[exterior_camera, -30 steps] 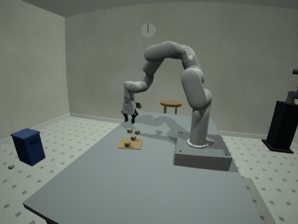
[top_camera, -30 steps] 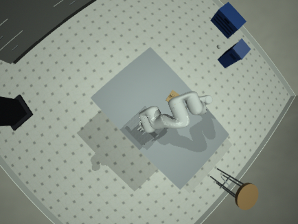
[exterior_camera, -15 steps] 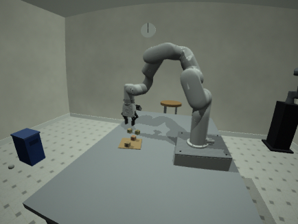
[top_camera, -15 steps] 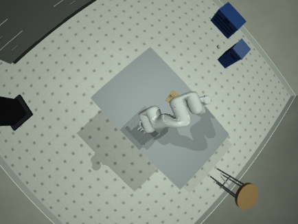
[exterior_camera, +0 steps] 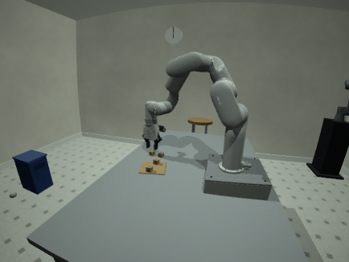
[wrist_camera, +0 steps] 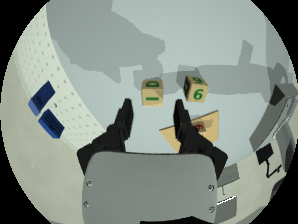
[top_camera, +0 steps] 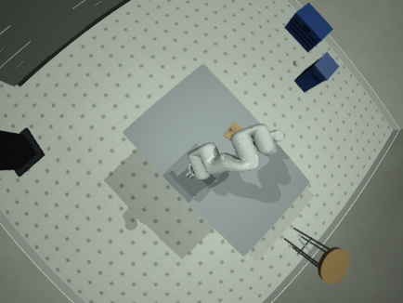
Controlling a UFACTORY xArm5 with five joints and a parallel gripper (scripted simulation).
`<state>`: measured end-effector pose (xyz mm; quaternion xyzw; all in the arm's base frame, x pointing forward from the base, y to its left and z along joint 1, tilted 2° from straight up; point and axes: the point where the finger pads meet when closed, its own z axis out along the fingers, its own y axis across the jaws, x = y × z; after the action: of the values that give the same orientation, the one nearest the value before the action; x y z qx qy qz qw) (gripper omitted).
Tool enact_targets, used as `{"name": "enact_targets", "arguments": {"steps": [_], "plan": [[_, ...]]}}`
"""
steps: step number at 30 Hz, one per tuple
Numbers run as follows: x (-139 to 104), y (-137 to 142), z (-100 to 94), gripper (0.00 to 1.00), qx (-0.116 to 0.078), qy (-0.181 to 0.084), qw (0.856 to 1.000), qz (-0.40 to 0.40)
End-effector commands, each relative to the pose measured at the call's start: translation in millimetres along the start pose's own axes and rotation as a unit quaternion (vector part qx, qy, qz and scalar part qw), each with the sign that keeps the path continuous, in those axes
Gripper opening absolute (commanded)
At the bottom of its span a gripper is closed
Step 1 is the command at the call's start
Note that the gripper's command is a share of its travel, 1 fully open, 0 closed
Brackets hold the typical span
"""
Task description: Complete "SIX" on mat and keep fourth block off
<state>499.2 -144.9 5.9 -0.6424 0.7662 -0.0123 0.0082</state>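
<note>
On the left of the exterior view a blue bin [exterior_camera: 34, 170] stands on the floor beside the desk [exterior_camera: 169, 217]. Further right, the gripper [exterior_camera: 152, 147] hangs above two blocks [exterior_camera: 152, 153] [exterior_camera: 161, 154] lying on the bare desk just beyond the mat [exterior_camera: 141, 170]. The fingers stand partly open and hold nothing. In the wrist view, the left block [wrist_camera: 152, 91] shows a green bar on top, the right one [wrist_camera: 196, 88] a green "6"-like mark. Two more blocks [exterior_camera: 156, 161] [exterior_camera: 149, 169] sit on the mat. At the right, the arm's base [exterior_camera: 257, 191] rests on the desk.
</note>
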Motion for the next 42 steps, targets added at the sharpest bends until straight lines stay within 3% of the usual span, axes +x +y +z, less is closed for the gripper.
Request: {"name": "enact_targets", "arguments": {"steps": [1,42], "plan": [[0.1,-1.6,3.4,0.6,0.002,0.0,1.0,0.0],[0.1,-1.6,7.8,0.6,0.002,0.0,1.0,0.0]]}}
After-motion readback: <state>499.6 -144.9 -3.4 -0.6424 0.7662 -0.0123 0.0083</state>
